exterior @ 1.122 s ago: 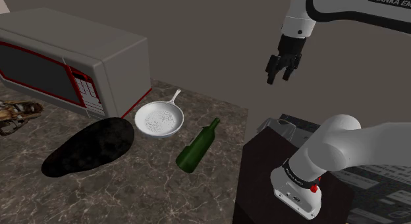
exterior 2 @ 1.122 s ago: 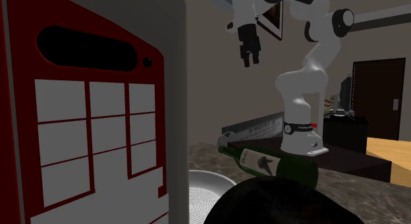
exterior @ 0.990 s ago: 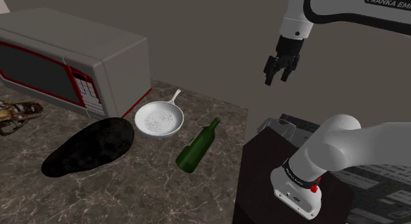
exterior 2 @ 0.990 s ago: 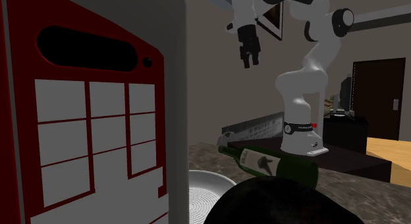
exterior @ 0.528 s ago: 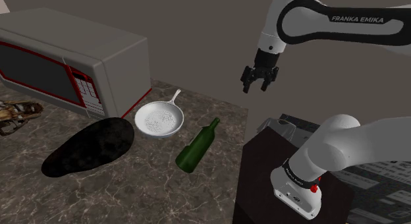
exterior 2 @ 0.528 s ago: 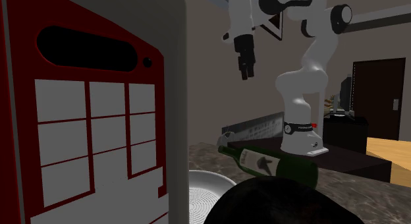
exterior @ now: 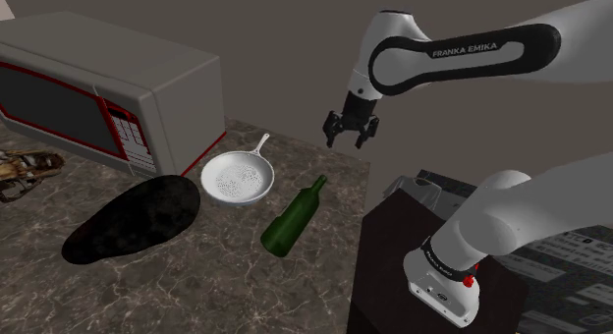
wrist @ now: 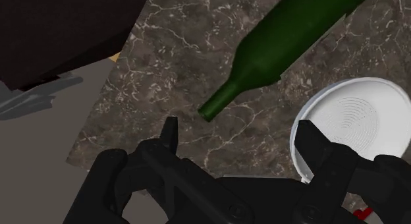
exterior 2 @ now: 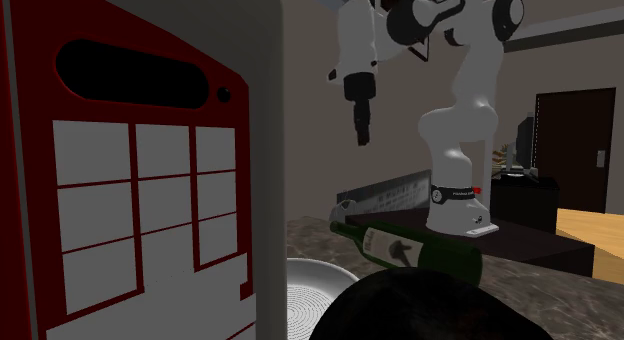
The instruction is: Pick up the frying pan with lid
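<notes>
A white frying pan [exterior: 237,177] lies on the dark marble counter, its thin handle [exterior: 261,143] pointing toward the back wall. Its rim [exterior 2: 315,288] shows beside the microwave in the second exterior view. My black gripper [exterior: 351,140] hangs open in the air above the counter's back right corner, to the right of the pan and well above it, with nothing between its fingers. In the wrist view the gripper [wrist: 237,124] looks down on the counter, with the pan [wrist: 349,124] just past one fingertip [wrist: 309,138]. The gripper [exterior 2: 362,136] points downward.
A green bottle [exterior: 293,218] lies on its side right of the pan, neck [wrist: 227,97] toward the gripper. A black lump [exterior: 133,219] lies left of the pan. A grey and red microwave [exterior: 98,86] stands behind. The dark stand [exterior: 403,273] borders the counter.
The arm has swung the gripper down and toward the shoulder view's left, from above the stand to over the counter's back corner. The fingers stayed open.
</notes>
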